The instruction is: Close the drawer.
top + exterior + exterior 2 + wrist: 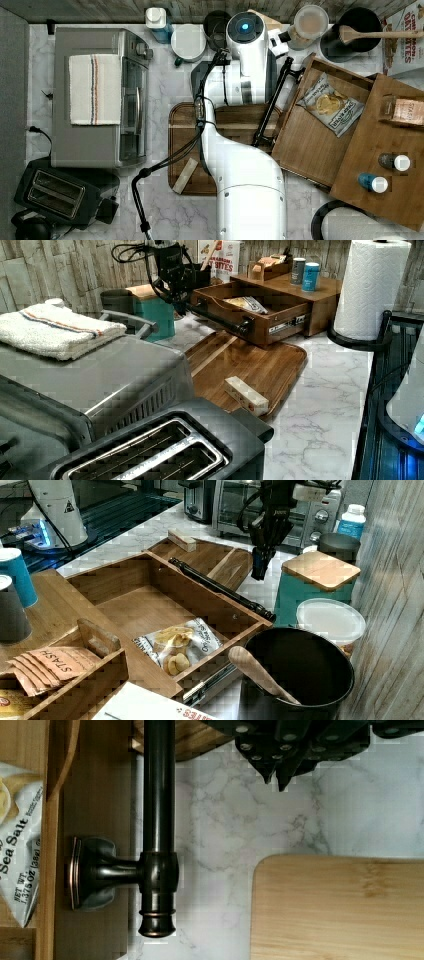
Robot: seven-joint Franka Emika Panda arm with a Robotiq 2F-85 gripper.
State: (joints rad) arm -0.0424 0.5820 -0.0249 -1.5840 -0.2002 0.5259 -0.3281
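1. The fingers (261, 565) hang black and pointing down over the marble tabletop (150, 527), just beside the far end of the drawer's dark bar handle (220, 587), apart from it and holding nothing.
2. In the wrist view the fingertips (277, 770) sit close together with only a narrow gap between them, above bare marble, with the handle (159, 820) off to one side.
3. The drawer (305, 140) stands pulled out from the wooden cabinet (390, 150); in the right view it lies on the near side of the fingers, its front panel facing them.
4. A bag of chips (180, 647) lies flat on the drawer's bottom, well away from the fingers.
5. A teal canister with a light wooden lid (320, 570) stands just beside the fingers, to the right view's right of them.
6. The dark cutting board (245, 365) lies on the tabletop in front of the drawer, carrying a small pale block (246, 395).
7. Two small bottles (387, 172) stand on the cabinet top, far from the fingers.
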